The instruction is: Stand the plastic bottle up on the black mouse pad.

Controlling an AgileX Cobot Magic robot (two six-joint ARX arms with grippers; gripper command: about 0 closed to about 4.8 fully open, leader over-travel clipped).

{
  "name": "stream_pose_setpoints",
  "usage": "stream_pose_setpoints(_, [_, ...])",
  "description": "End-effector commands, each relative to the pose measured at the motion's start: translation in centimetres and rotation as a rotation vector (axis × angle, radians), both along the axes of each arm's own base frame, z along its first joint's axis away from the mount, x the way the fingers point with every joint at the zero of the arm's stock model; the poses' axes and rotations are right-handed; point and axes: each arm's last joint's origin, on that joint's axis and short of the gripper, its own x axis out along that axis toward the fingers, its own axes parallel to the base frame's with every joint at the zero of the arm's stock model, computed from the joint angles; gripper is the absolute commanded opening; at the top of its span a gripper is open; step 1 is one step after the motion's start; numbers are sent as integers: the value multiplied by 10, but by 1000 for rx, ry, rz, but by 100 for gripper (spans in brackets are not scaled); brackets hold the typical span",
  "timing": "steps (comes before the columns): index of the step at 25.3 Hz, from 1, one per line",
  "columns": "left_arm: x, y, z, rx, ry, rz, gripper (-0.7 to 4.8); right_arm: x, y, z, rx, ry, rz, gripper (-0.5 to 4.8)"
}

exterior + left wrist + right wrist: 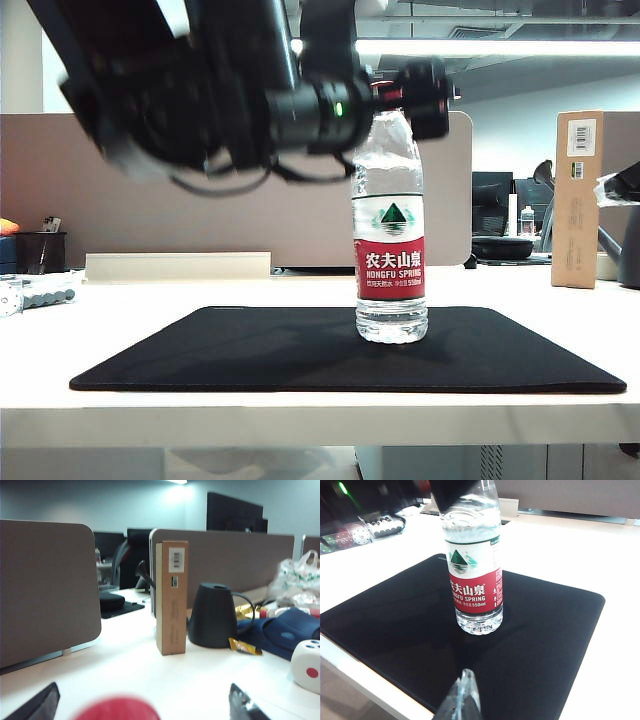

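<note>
Plastic bottle [390, 240] upright on black mouse pad [250, 350], left pincer [142, 700] open around cap, right pincer [464, 695] shut, low.

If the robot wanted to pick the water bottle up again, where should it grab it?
Probably around the clear ribbed body just above the label of the plastic bottle, coming in level from the side. It stands upright on the black mouse pad, so its round sides are free. The open left hand is already up by the red cap.
</note>
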Motion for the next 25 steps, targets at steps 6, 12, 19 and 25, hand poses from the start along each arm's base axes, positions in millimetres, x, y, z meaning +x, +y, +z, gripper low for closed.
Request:
stream_pose_setpoints(6, [-49,50,111,144,20,12,52,-2,-1,3,31,-45,-1,-1])
stream_pose_setpoints(12, [-125,122,165,184,155,21,-6,-4,-3,7,58,-88,-1,-1])
stream_pose_setpoints(19, [-217,166,176,83,86,63,-6,1,-14,8,53,-92,-125,-1])
stream_pose_setpoints(25, [-247,185,127,149,153,-90,-6,6,-26,8,47,-96,-261,-1])
